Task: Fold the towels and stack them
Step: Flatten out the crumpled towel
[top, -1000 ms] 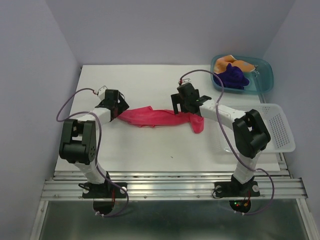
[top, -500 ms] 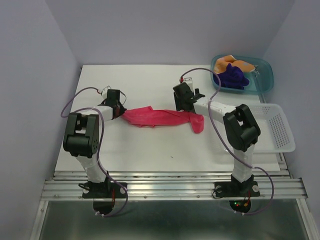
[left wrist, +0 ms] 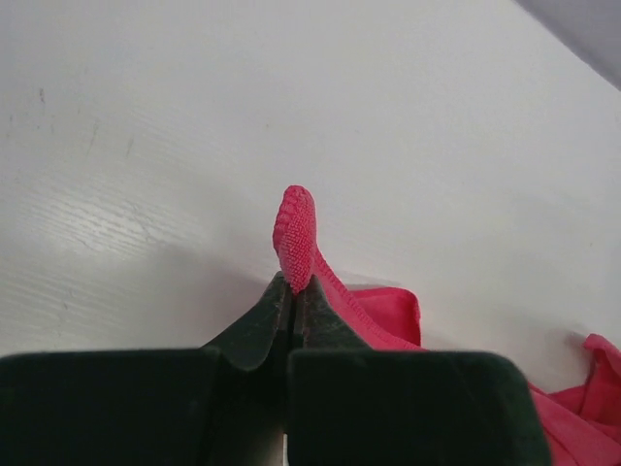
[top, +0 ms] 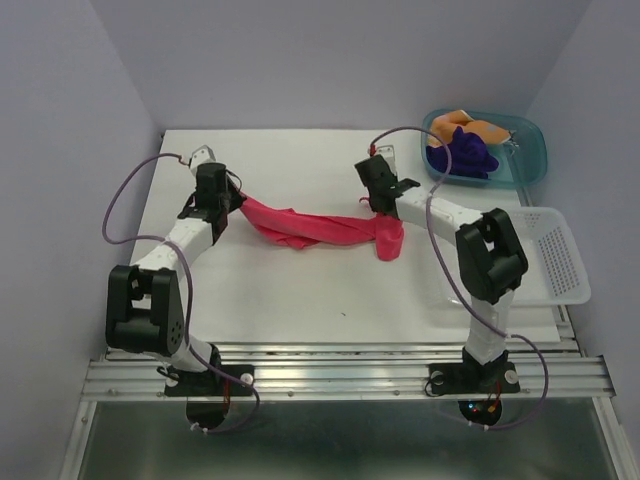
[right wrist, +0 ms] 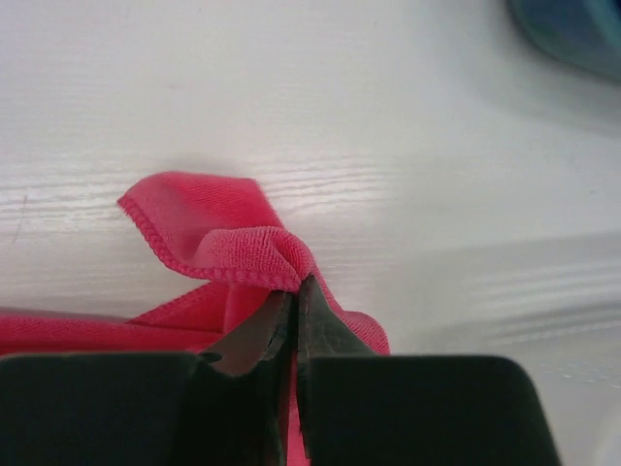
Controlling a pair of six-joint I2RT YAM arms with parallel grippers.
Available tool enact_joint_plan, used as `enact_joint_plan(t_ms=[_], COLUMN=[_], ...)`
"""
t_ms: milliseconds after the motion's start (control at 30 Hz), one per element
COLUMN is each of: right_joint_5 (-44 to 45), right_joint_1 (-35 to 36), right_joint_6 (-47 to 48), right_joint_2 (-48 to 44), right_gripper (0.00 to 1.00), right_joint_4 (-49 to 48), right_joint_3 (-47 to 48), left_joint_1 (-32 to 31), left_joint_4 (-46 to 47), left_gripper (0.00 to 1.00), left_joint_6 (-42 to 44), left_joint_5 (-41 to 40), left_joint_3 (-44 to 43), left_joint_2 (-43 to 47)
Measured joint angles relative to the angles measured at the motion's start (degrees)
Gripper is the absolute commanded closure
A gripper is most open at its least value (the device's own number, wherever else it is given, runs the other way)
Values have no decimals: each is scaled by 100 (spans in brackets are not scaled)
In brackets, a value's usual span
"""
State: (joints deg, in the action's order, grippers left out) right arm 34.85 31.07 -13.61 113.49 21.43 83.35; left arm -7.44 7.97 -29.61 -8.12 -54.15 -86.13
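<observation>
The table point(top: 300, 290) carried the pink towel point(top: 320, 228), stretched across its centre. The bin point(top: 530, 165) at 2 o'clock held the purple towel point(top: 465, 152) and the orange towel point(top: 480, 128). The left gripper point(left wrist: 293, 286) pinched the pink towel's 9 o'clock corner, and the right gripper point(right wrist: 296, 287) pinched its 3 o'clock corner.

Towels: three, namely one pink-red towel point(top: 320, 228), one purple towel point(top: 465, 152), one orange towel point(top: 480, 127)
Grippers: two, namely left gripper point(left wrist: 293, 296) and right gripper point(right wrist: 296, 291)
Teal tub point(top: 532, 160): one
White basket point(top: 560, 255): one
Table point(top: 300, 290): one

White table point(top: 300, 290), teal tub point(top: 538, 150) far right, white perforated basket point(top: 560, 260) nearer
</observation>
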Motion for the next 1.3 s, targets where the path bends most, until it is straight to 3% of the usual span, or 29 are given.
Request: enact_joint_plan(t_ms=[167,433,700,833,933,1000,1033,1067,1100,1233,1300], right_joint_5=[-170,-831,-1281,-1274,-1279,-1213,-1154,-1134,-1150,-1290,-1379], right_joint_1=[-61,-59,-59,-59,-61,-61,-79,-107,-144,-531,-658], right_joint_6=[393,726,525,269,68,-26,-105,-146,-164,-315,-315], right_joint_2=[-1325,-3823,-5982,-6249,-5772,-5261,-4874,-4345,-4006,-2166,-1635], right_gripper=[99,99,99,99,99,92,83,75,56,20,0], right_joint_4=[-48,-361,-315,-337,-269,-240,-212,-210,-208,258,396], right_joint_3=[-96,-98,-264,-621,-966,-1117,-1158,-1156,-1156,-802,-586], left_joint_1=[0,0,0,0,0,0,9,31,59,197,210], left_joint_4=[-2,15,-516,-850,-984,-981,-973,-964,-984,-1200,-1318], left_gripper=[100,100,100,100,100,100,66,43,2,1,1], left_joint_6=[111,101,-407,-645,-756,-844,-872,-881,-857,-780,-758], left_joint_5=[323,424,-693,-1150,-1322,-1506,-1624,-1661,-1703,-1392,-1300], left_joint_3=[162,315,638,682,841,966,1032,1056,1049,743,715], left_joint_2=[870,4017,6769,6911,6408,5711,5248,4885,4242,2229,1716])
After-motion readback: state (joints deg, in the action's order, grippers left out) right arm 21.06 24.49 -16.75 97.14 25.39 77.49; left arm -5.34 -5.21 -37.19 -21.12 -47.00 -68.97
